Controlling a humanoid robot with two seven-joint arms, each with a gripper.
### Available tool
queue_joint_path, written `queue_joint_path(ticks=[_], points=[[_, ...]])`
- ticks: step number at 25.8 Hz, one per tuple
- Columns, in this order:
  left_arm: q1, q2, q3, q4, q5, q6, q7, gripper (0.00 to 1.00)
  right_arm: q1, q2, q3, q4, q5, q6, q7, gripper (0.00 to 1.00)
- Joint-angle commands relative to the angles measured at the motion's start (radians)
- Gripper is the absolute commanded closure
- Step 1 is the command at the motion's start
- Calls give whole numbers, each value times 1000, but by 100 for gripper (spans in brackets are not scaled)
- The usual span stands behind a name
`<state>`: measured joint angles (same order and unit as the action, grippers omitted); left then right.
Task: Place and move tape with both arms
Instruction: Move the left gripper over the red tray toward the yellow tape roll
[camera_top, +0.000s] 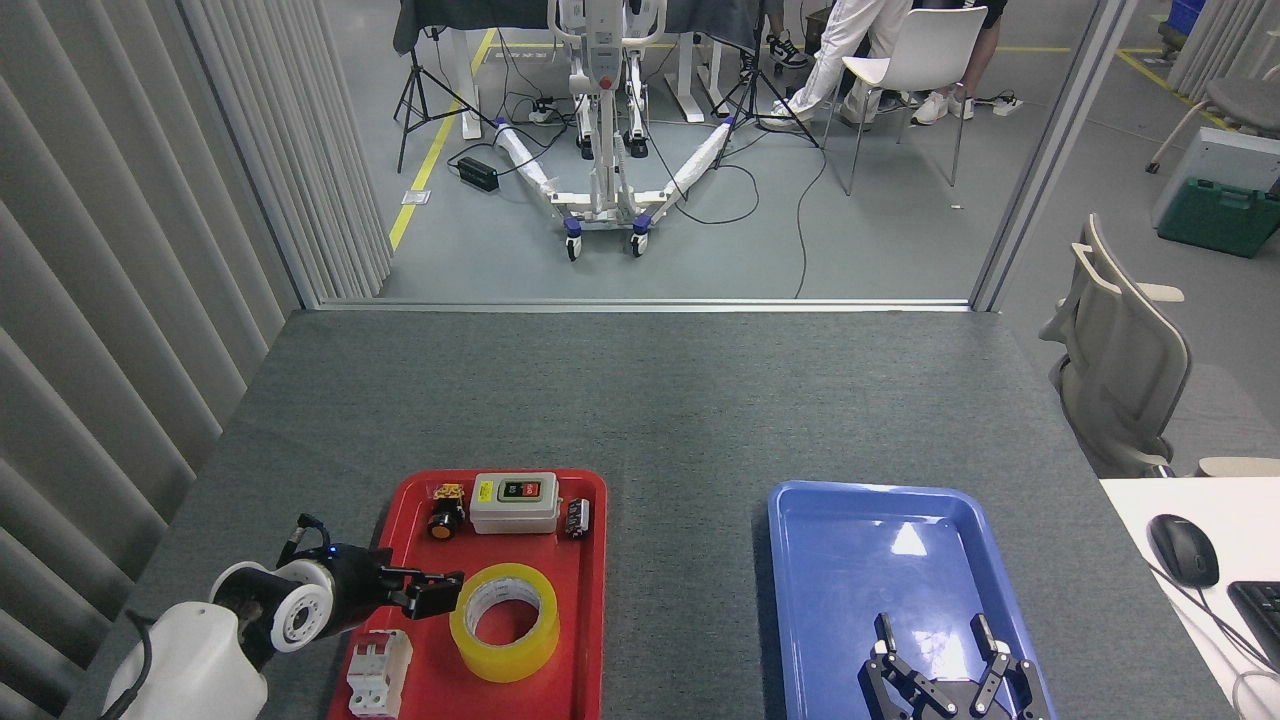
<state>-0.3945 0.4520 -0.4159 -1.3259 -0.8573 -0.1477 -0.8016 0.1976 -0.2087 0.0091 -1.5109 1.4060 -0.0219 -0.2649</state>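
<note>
Two claws are in view, and the risk sits with the left claw (432, 590), which reaches sideways over the red tray (590, 600), its tips just beside the left rim of the tape (504, 622); seen edge-on, I cannot tell whether its fingers are spread or closed. The tape lies flat in the red tray, beside the white breaker (379, 672). If the tips come in too low or off-centre they would likely shove the roll across the tray instead of straddling its wall, or knock the breaker. The right claw (940, 640) hovers over the blue tray (800, 560), fingers spread and holding nothing.
</note>
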Motion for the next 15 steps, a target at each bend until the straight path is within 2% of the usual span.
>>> queue_joint_path(ticks=[1, 4, 6, 15], points=[[-66, 1, -77, 74, 41, 5, -7, 0, -4, -1, 3, 1, -1, -1, 0, 0], [-72, -12, -92, 117, 41, 3, -10, 0, -9, 11, 3, -3, 4, 0, 1, 0], [-92, -16, -113, 123, 41, 2, -11, 0, -10, 31, 2, -3, 28, 4, 1, 0], [-115, -12, -149, 139, 41, 2, -15, 0, -1, 32, -12, -34, 45, 42, 4, 0]])
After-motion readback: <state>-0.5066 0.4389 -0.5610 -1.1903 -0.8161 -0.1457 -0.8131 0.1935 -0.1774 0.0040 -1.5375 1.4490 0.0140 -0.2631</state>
